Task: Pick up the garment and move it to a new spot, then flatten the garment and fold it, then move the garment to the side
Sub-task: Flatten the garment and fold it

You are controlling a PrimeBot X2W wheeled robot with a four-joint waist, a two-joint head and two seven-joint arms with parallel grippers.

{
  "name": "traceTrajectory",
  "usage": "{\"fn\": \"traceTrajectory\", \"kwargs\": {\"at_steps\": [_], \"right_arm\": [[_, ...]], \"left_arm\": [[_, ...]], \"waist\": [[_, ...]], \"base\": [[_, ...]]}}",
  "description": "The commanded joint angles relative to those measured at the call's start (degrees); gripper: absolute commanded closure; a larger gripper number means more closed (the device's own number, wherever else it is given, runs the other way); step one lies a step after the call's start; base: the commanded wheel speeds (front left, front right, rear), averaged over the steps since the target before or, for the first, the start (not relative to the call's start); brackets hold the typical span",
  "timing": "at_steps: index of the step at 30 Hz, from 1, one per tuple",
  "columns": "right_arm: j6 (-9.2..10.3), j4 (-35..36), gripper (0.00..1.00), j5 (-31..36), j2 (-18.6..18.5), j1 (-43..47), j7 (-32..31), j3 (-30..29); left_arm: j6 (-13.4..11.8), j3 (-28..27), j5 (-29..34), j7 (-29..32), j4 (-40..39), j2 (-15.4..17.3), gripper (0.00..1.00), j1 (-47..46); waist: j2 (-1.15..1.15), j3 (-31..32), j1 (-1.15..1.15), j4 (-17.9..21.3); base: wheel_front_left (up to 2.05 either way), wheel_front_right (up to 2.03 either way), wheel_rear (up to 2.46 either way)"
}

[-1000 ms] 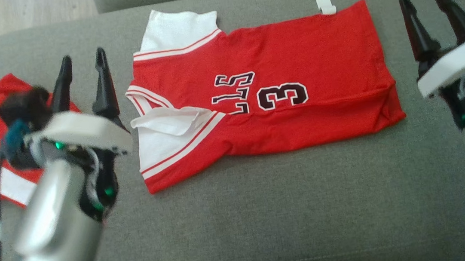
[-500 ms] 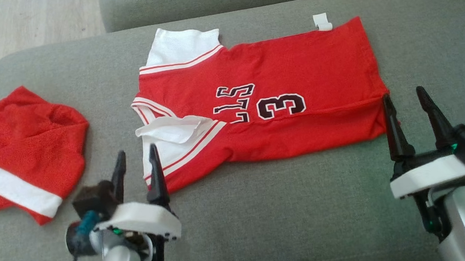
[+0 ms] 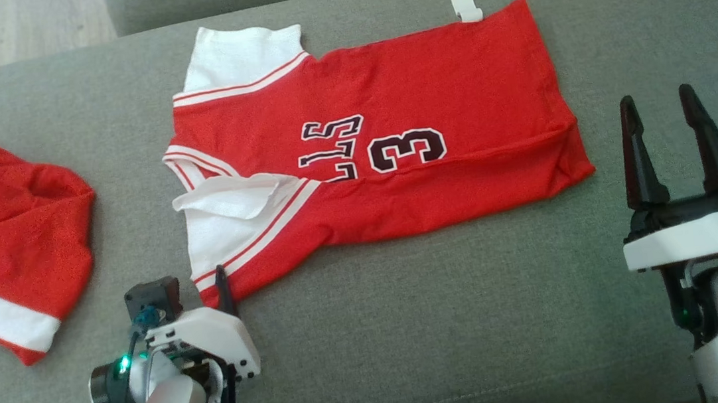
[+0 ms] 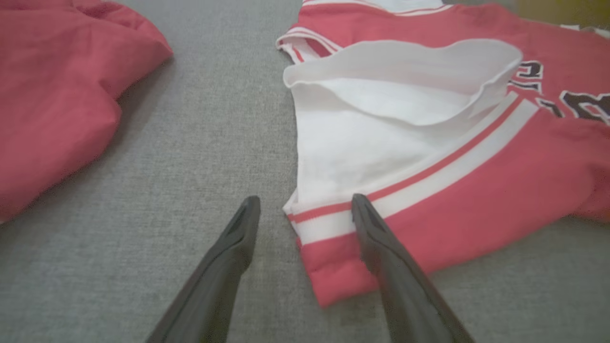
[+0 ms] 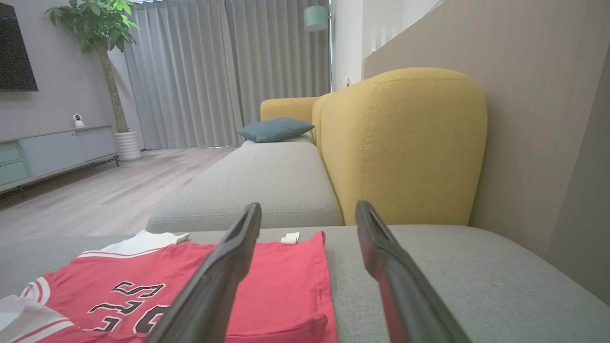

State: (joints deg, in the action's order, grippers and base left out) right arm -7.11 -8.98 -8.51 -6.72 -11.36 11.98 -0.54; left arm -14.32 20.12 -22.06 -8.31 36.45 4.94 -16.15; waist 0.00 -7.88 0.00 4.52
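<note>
Jersey [image 3: 389,111]: lies spread on the grey cushion [image 3: 414,342], centre.
Left gripper [image 4: 305,202]: I see it low, jaws apart astride the jersey's near-left corner.
Right gripper [image 3: 655,97]: I see it spread, empty, right of the hem.

second red garment [image 3: 8,231] partly off-frame

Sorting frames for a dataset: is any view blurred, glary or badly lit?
Head view: even, soft light, jersey numerals readable, slightly soft overall. Left wrist view: hazy, washed colours, left gripper blurred up close. Right wrist view: crisp room, right gripper soft near the bottom edge, no glare.
</note>
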Motion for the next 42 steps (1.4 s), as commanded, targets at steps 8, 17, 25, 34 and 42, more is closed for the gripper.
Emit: {"fn": "traceTrajectory", "kwargs": {"at_steps": [8,17,25,34,42], "right_arm": [[-0.37,3.4,0.00,0.1,0.1,-1.9,-0.3,-0.5],[-0.37,0.0,0.00,-0.1,1.4,-2.0,-6.0,-4.0],[-0.37,-8.5,0.00,-2.1,3.0,-4.3,-14.0,-7.1],[-0.37,-18.5,0.00,-2.1,3.7,-10.4,-20.7,-10.8],[-0.37,-25.1,0.00,-0.3,2.8,-14.6,-23.2,-11.0]], "left_arm": [[0.2,-0.4,0.5,3.2,3.7,1.8,0.00,-3.6],[2.5,0.2,-0.1,-0.1,2.4,1.4,1.00,-5.9],[3.1,0.6,2.5,-6.2,-7.4,1.6,1.00,-7.6],[3.1,2.5,4.3,-6.6,-14.1,1.5,1.00,-6.8],[3.0,3.5,4.2,-6.4,-15.2,1.1,1.00,-6.7]], "waist": [[0.00,-1.4,0.00,1.1],[0.00,-2.4,0.00,0.2],[0.00,-3.5,0.00,-2.9],[0.00,-5.4,0.00,-5.8],[0.00,-6.7,0.00,-6.9]], "base": [[0.00,0.00,0.00],[0.00,0.00,0.00],[0.00,0.00,0.00],[0.00,0.00,0.00],[0.00,0.00,0.00]]}}
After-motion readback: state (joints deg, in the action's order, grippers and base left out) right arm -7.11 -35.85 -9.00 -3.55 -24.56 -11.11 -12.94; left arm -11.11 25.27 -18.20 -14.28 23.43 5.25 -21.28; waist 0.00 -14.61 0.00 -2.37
